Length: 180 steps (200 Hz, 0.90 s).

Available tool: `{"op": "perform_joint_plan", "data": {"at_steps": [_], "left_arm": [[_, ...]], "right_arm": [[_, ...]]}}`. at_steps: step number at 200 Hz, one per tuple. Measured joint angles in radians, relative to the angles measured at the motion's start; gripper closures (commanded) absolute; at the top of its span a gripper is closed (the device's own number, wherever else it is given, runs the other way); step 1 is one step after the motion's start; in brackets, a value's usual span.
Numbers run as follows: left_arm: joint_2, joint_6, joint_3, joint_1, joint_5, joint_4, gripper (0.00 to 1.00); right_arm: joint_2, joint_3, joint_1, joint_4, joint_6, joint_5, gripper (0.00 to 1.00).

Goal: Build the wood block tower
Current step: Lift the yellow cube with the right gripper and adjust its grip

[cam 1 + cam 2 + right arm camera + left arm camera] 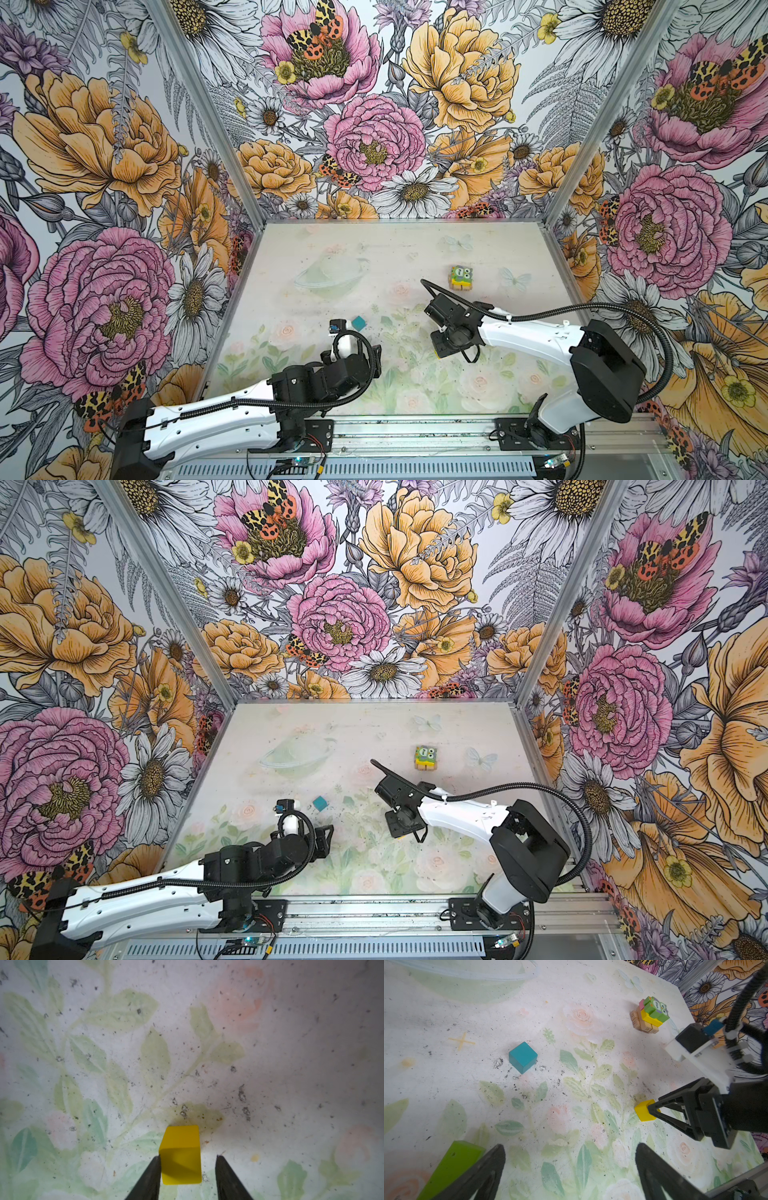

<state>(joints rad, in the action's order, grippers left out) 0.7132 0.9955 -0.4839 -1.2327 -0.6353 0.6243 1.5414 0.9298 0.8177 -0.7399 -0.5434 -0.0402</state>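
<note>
Centring is advised for the right hand (188, 1157), part-open astride the yellow cube (180, 1147) on the surface (291, 1064), one finger touching, the other just clear, before the cube is squeezed and carried to the far tower (651, 1015).

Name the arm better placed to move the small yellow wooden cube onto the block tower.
Right: the right gripper straddles the yellow cube, jaws not yet clamped, and is nearer the tower. The open left gripper sits farther off, beside a lime-green wooden bar.
</note>
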Motion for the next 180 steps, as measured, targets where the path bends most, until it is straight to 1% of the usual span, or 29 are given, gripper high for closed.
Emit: {"op": "perform_joint_plan", "data": {"at_steps": [80,116,141,157,180], "left_arm": [[0.0,0.0,0.0,0.0,0.0,0.0,0.01],[0.0,0.0,0.001,0.0,0.0,0.0,0.01],[-0.001,0.001,0.001,0.0,0.0,0.0,0.01],[-0.008,0.001,0.003,0.0,0.0,0.0,0.01],[-0.02,0.001,0.007,0.0,0.0,0.0,0.01]], "right_arm": [[0.013,-0.011,0.008,0.019,-0.016,0.011,0.58],[0.019,-0.011,0.008,0.02,-0.016,0.011,0.63],[0.035,-0.011,0.008,0.02,-0.016,0.011,0.63],[0.044,-0.011,0.008,0.02,-0.017,0.011,0.66],[0.045,-0.011,0.008,0.022,-0.017,0.01,0.66]]}}
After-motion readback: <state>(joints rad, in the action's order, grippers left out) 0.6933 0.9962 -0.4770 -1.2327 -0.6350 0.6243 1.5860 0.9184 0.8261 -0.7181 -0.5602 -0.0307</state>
